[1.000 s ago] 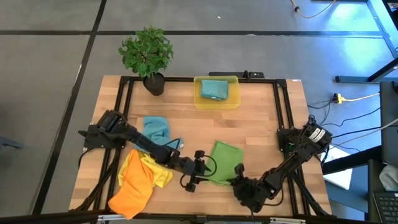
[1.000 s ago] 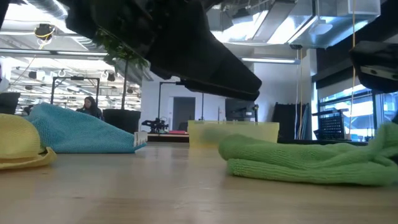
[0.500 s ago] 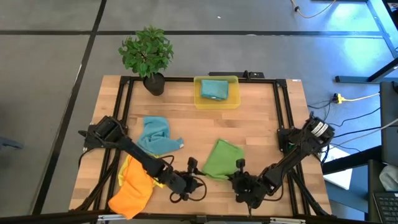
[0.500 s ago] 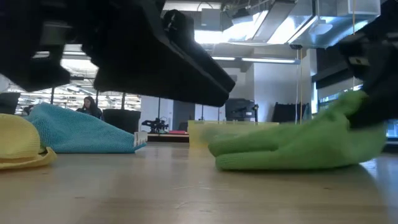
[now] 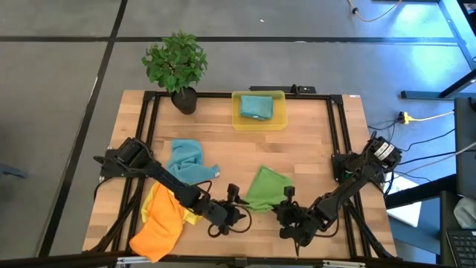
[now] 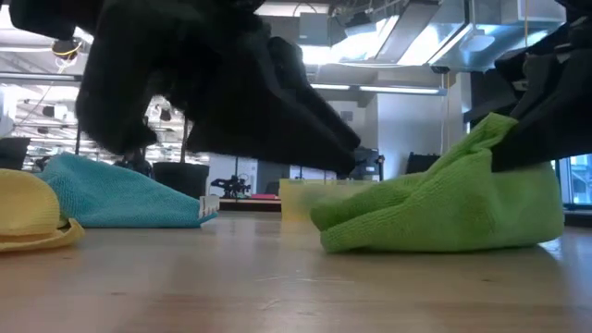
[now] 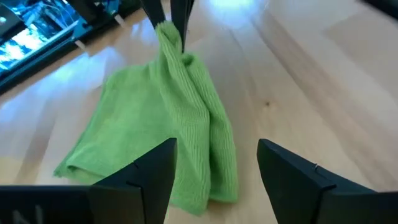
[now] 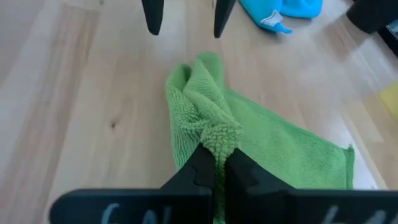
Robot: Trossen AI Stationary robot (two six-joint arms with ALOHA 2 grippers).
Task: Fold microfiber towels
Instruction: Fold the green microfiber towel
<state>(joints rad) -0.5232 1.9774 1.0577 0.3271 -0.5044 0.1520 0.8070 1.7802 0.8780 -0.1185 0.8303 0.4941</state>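
Green towel: the green towel (image 5: 264, 188) lies crumpled on the wooden table (image 5: 312, 141), at the front between the two arms, one corner lifted off the wood.
Right gripper: the right gripper (image 8: 215, 168) has its fingers pressed together on that raised corner, pinching a bunched fold of green cloth (the low view shows the corner pulled up into a peak on the right).
Left gripper: the left gripper (image 7: 214, 168) hovers low at the opposite edge of the green towel, its fingers spread wide and holding nothing.
Teal towel: a teal-blue towel (image 5: 186, 159) sits in a loose heap on the left half of the table, apart from the green one.
Orange and yellow towels: an orange towel (image 5: 158, 228) lies over a yellow towel (image 5: 157, 195) at the front left corner, partly under the left arm.
Bin: a translucent yellow bin (image 5: 259, 121) at the back edge holds another folded teal towel (image 5: 256, 107).
Plant: a potted plant (image 5: 176, 65) stands at the back left corner.
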